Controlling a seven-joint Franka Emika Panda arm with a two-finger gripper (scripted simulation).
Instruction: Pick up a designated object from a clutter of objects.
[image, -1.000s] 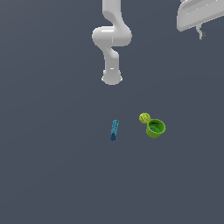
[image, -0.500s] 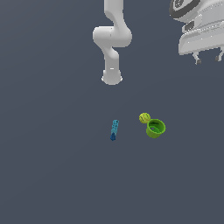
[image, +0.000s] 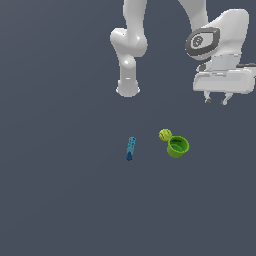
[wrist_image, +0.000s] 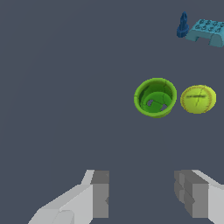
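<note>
High above the floor, at about two o'clock in the exterior view, our gripper (image: 216, 100) hangs with its two short fingertips pointing down and nothing between them; the wrist view shows the fingers (wrist_image: 99, 192) set well apart with bare floor in the gap, so we read them as spread wide and empty. We judge the task to be at its approach stage: nothing has been grasped, and the descent, closing and lift are all left to do. Below the gripper and toward seven o'clock from it in the exterior view sits the lime-green cup (image: 178, 147), upright on the floor (image: 60, 200) with its darker inside facing up. The yellow-green ball (image: 165, 134) lies just beside the cup at its ten o'clock, so close that we cannot tell whether they touch. The blue stick (image: 130, 148) lies well apart at the cup's nine o'clock. The exterior view gives us the gripper's height over the clutter, which the wrist view does not. The wrist view shows a small gap between cup (wrist_image: 155, 97) and ball (wrist_image: 198, 99), a seam across the ball, and that the blue piece (wrist_image: 199, 29) looks like a studded block with a darker peg at one end
</note>
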